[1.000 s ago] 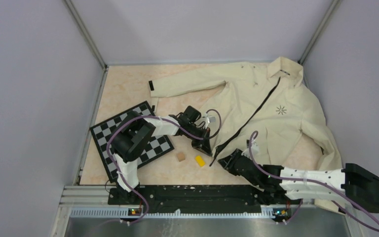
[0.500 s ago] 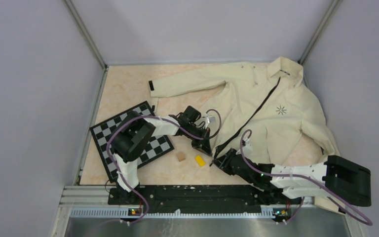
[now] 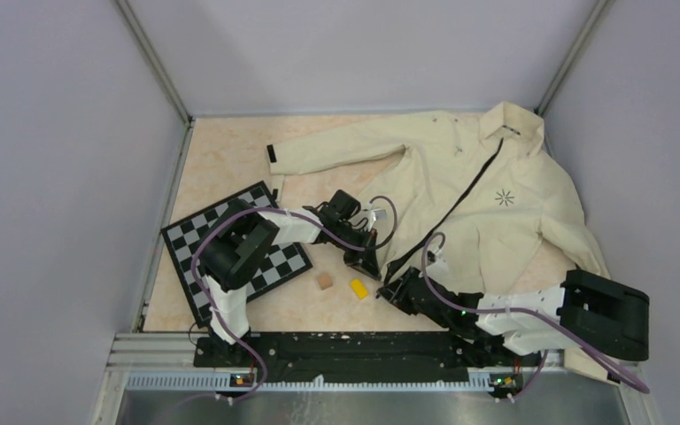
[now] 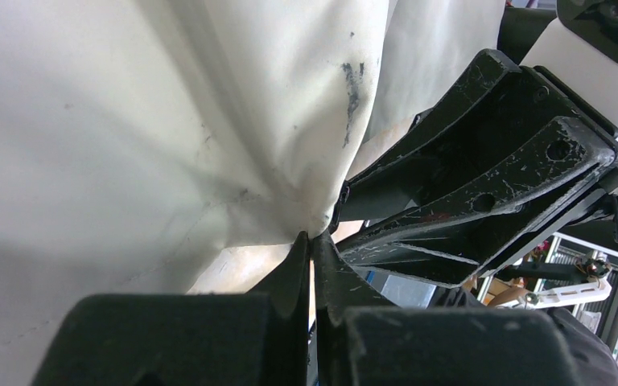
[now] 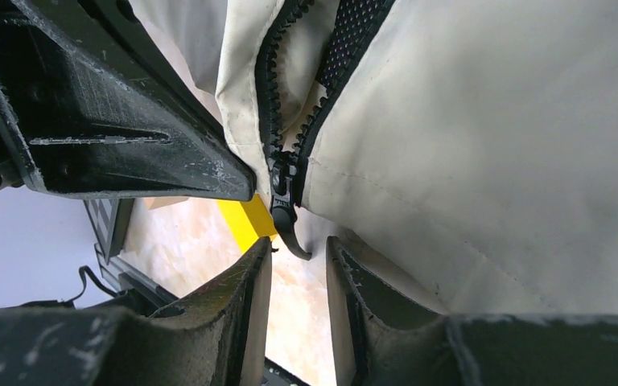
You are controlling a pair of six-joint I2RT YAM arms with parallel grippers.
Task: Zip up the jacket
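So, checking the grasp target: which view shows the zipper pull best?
Right wrist: the zipper pull hangs before the open right gripper. Top external shows only the zipper line; left wrist, only jacket fabric.

Yellow block (image 3: 359, 288) lies flat on the counter (image 3: 230, 159), just left of the right end effector (image 3: 391, 292) and just nearward of the left end effector (image 3: 365, 266). Brown cube (image 3: 324, 281) sits near the block, on its left and apart from it. Checkerboard (image 3: 183, 243) lies flat, well left of both end effectors.
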